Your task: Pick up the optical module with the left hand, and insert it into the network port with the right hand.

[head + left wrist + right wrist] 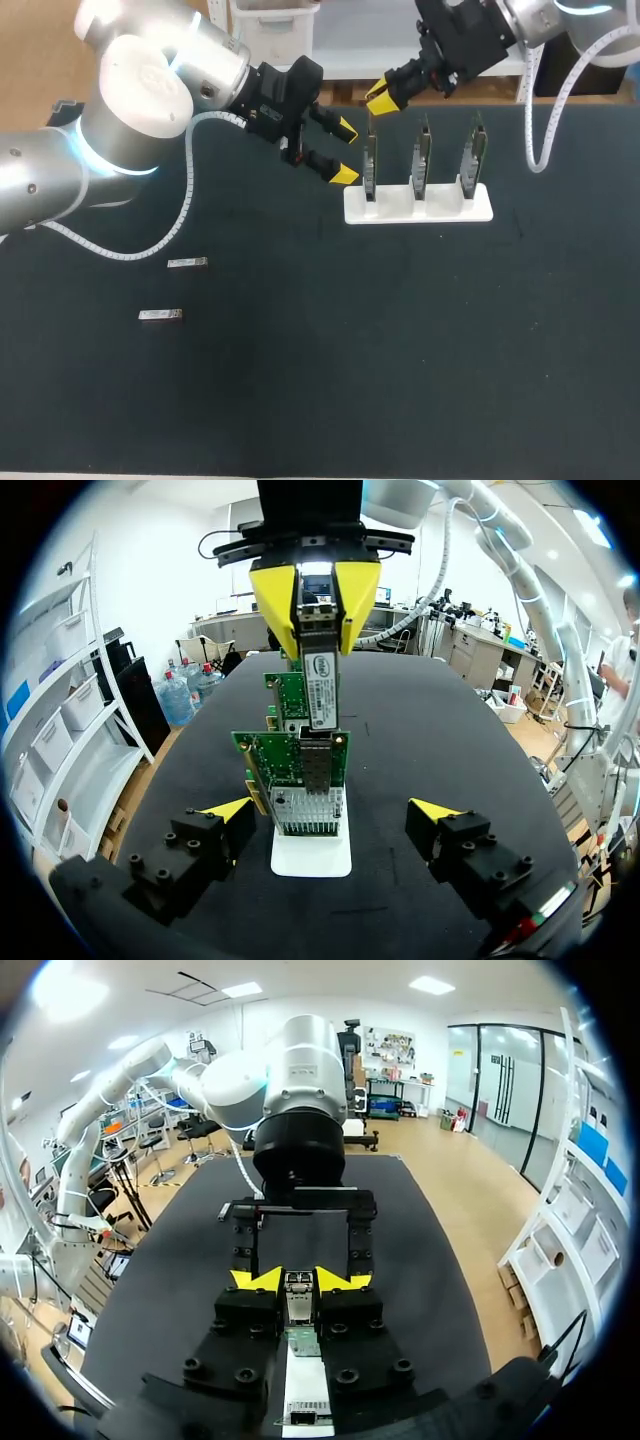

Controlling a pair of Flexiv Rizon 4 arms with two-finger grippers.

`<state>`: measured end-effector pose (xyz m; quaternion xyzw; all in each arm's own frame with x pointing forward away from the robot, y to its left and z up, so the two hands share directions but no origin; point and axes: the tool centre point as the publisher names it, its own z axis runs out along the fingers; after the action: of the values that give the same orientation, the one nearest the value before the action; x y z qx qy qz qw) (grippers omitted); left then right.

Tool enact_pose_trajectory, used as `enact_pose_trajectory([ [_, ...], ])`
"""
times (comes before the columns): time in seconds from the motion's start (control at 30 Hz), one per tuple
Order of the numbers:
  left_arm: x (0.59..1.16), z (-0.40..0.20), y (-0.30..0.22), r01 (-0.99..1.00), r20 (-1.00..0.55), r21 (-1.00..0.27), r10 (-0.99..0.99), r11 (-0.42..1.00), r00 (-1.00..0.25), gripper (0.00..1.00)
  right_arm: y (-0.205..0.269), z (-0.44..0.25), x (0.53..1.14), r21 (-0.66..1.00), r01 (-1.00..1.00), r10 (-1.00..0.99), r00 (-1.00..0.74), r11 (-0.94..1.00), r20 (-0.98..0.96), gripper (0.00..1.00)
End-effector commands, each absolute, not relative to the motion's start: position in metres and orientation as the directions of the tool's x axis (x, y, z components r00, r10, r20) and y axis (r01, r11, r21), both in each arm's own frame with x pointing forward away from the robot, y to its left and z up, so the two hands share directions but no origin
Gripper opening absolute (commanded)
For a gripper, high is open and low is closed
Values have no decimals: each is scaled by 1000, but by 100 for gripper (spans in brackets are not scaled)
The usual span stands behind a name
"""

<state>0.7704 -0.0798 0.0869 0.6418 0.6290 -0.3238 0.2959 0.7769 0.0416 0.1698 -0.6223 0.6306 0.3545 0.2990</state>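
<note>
my head camera looks down from behind; wrist cameras face each other closely across the shared rack [418,206].

The right hand [299,1281], black with yellow tips, clamps a small silver metal optical module [299,1305] from both sides, just above a green circuit board [301,1341]. Facing it over the dark table [180,1280], the left hand [299,1258] holds its fingers wide apart.
</note>
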Motion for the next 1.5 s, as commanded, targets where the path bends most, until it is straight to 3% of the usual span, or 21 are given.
enact_pose_trajectory([
  [0.03, 771, 87, -81, 999, -786, -29, 619, -32, -3, 100, 42, 168, 781, 82, -996, -573, -49, -33, -818, 0],
  [1.5, 771, 87, -81, 999, -786, -29, 619, -32, -3, 100, 45, 171, 781, 78, -996, -564, -42, -40, -825, 0],
])
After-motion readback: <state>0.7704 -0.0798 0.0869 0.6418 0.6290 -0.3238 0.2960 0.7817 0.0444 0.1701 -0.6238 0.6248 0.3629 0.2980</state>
